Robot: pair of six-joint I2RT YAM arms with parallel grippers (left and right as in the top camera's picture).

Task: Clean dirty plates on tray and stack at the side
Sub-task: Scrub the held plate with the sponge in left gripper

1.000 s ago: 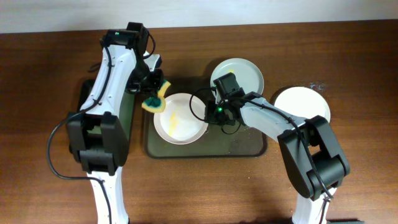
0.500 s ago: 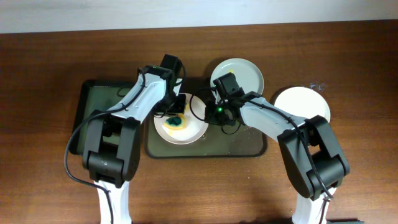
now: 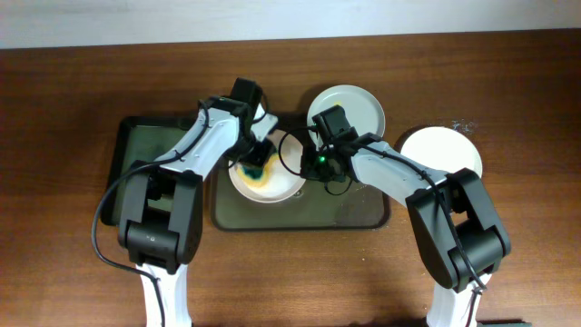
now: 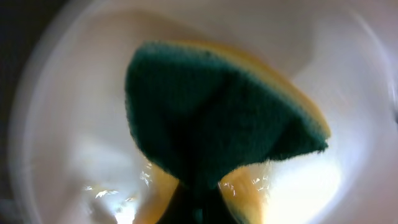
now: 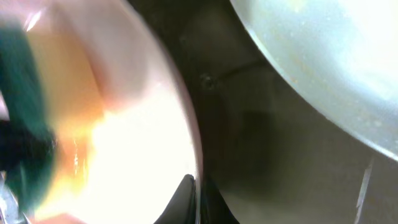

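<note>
Brown wooden tabletop (image 3: 73, 254) under a strip of pale wall; on it the tray (image 3: 363, 213) lies beneath both grippers. The left gripper (image 3: 255, 162) is clenched on a green-and-yellow sponge (image 4: 211, 118), which is pressed down into the dirty plate (image 3: 272, 189) directly below it. The plate sits in the tray's left half, with yellowish smear showing around the sponge. The right gripper (image 3: 311, 167) is closed on that plate's rim, just beside the left gripper; the wrist view shows only two dark fingertips, one on each side of the edge, so how deep the bite goes is unclear.

Main risk, as I judge it: the scrubbing push runs toward or away from a thin rim pinch; a hard stroke could pull the wet rim out of the right gripper, and the plate would then skate across the tray.

A second plate (image 3: 356, 104) lies just beyond the right gripper, overhanging the tray's far rim; a loose plate or a lifted wrist could knock it.

The two grippers work very near each other; a wide stroke could bump them together.

The sponge is folded in the pinch; twisting could work it free.

A third plate (image 3: 442, 153) rests on the tabletop well out from the right gripper, clear of all this.
</note>
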